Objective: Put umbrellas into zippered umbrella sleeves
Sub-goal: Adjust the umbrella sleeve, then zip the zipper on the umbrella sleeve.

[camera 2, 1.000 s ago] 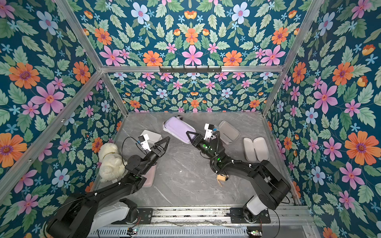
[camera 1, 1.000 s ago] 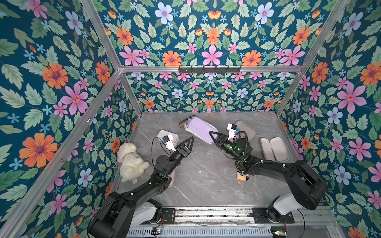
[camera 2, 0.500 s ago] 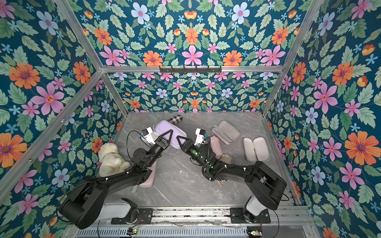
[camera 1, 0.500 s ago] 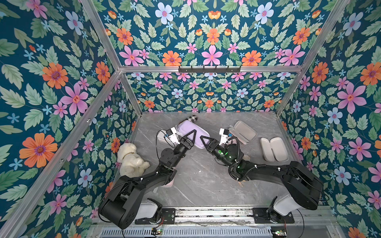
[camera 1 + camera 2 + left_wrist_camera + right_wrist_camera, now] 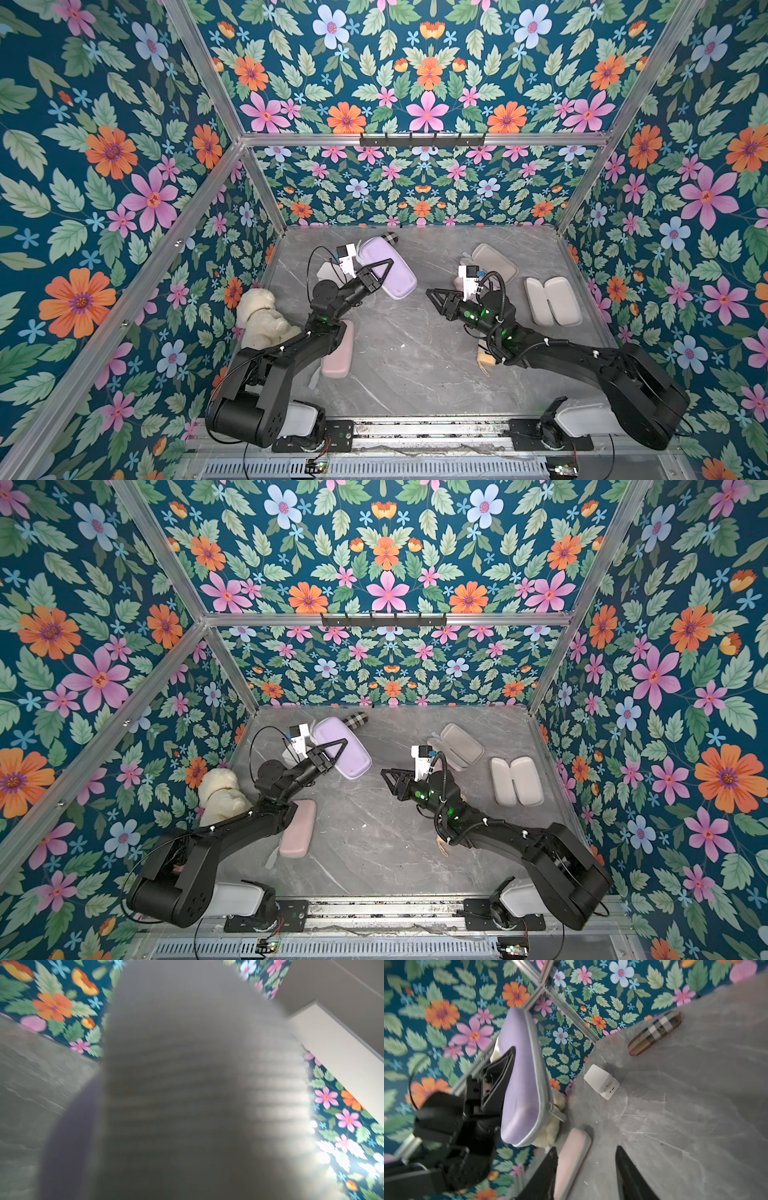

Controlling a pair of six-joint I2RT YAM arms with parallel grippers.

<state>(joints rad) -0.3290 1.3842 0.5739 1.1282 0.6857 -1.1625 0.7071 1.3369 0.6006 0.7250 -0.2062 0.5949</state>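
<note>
- The left gripper (image 5: 384, 268) is clamped on the lavender oblong hard-shell sleeve (image 5: 399, 280) in the air over the back middle of the surface, a little left of centre. Both top views show one black finger across its shell.
- Only the right wrist view shows that sleeve edge-on (image 5: 525, 1084), with its grey zipper rim and pull.
- The left wrist view gives only a blurred grey ribbed mass with a lavender fringe.
- The right gripper (image 5: 586, 1148) is parted and empty over the grey marbled surface (image 5: 695, 1126). The gap is plainest in its own wrist view.
- A closed pink sleeve (image 5: 338, 351) lies toward the left edge, partly under the left arm.
- An opened grey-beige sleeve (image 5: 552, 301) lies by the right edge, seen only from above.
- The small white box (image 5: 601, 1081) is clear in the right wrist view; from above the left arm half hides it.
</note>
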